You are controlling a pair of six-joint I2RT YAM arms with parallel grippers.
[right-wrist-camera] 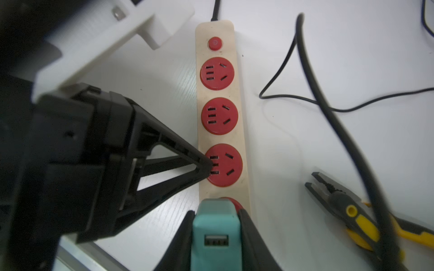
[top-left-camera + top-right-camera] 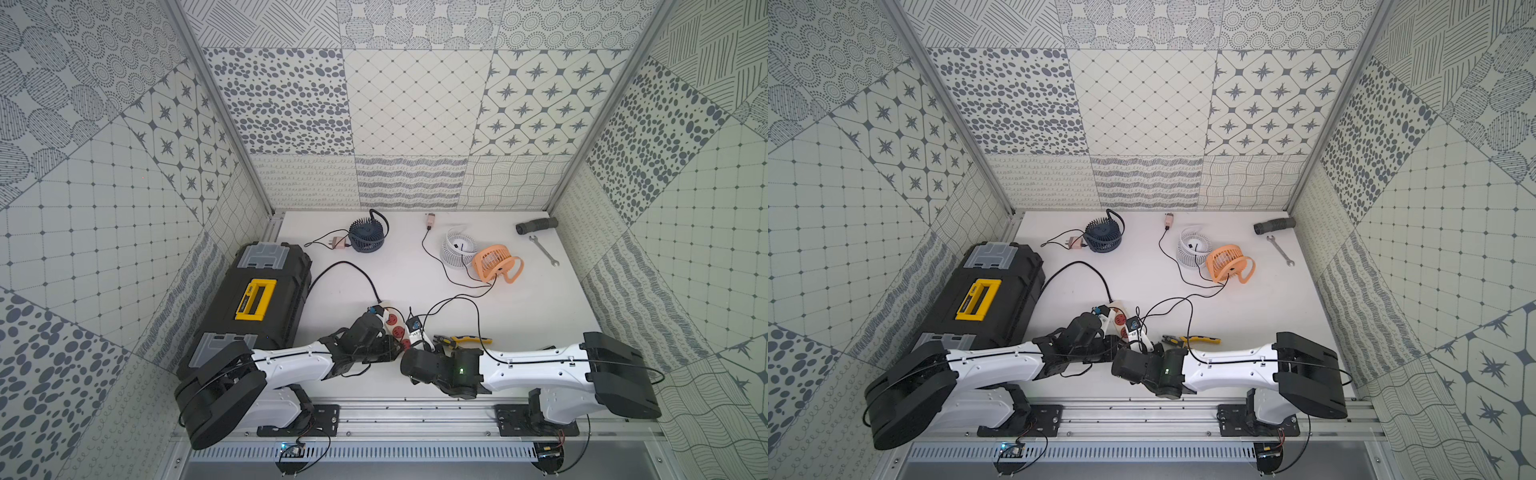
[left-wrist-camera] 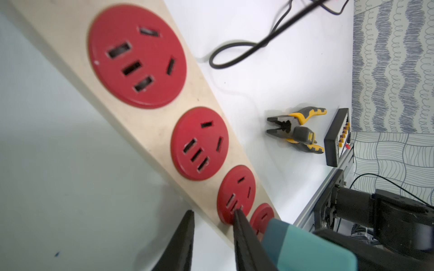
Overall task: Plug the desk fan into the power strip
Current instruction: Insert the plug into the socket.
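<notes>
Strip (image 1: 220, 138) is lying flat on the white table (image 2: 523, 316) at front centre, between my two arms. Its red switch (image 1: 215, 43) is sitting at the far end, where the black cord (image 1: 215, 10) is leaving it. My right gripper (image 1: 216, 213) is clamping a teal adapter (image 1: 216, 230), whose empty USB port is facing the wrist camera. It is holding that adapter over the fourth socket (image 3: 261, 214), the one farthest from the switch, and I cannot tell whether the prongs are in. My left gripper (image 3: 214, 212) is reaching in from the strip's left side, its fingers (image 3: 244, 234) standing a little apart with nothing between them. One tip is sitting at the edge of the third socket (image 1: 224, 165), and the other is hanging just off the strip's edge over the table. I am seeing open-jawed pliers (image 1: 347, 206) lying near the strip on its right, with a thin black cable (image 1: 293, 97) looping between the two. A black and yellow toolbox (image 2: 266, 291) is sitting at the left edge. Farther back, an orange fan (image 2: 496, 264) is leaning against a white fan (image 2: 457, 249), and a blue fan (image 2: 368, 237) is standing apart at back left with a pink plug (image 2: 338, 242) just beside it. A wrench (image 2: 542, 250) and a black tube (image 2: 536, 225) are lying at back right.
</notes>
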